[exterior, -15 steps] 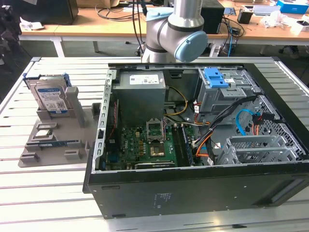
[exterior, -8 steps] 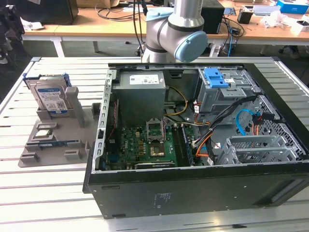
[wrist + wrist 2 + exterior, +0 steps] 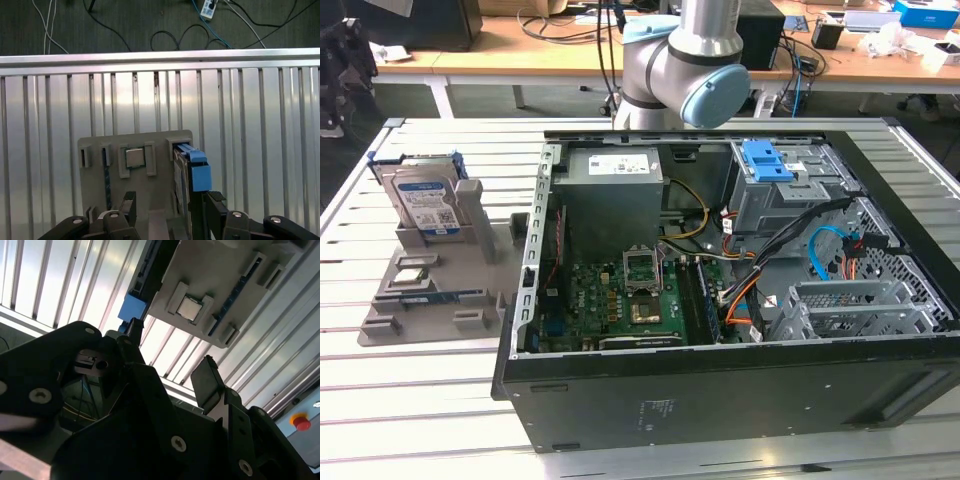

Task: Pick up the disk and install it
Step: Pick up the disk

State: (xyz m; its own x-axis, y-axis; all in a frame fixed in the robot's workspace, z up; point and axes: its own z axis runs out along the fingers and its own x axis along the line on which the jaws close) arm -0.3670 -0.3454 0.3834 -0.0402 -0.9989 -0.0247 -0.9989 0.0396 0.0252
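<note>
— So, where's the disk [image 3: 425, 205]?
— Upright in the holder [image 3: 430, 300], at the exterior view's left. My gripper [image 3: 170, 197] is spread, empty.
— Handling?
— Likely stiff, weighty, slick, fragile; I'd pinch its flat faces.

No word or number can be made out anywhere. The disk [image 3: 426, 203], standing at nine o'clock from the computer case [image 3: 720, 405] in the exterior view, has a white-and-blue label with barcode blocks, and its lines are too fine to read. The power supply [image 3: 616, 200], at ten to eleven o'clock inside the case, has a white label along its upper edge with unreadable print. On the case's black outer wall, at six o'clock, sits a small patch of white marks, also unreadable.
</note>
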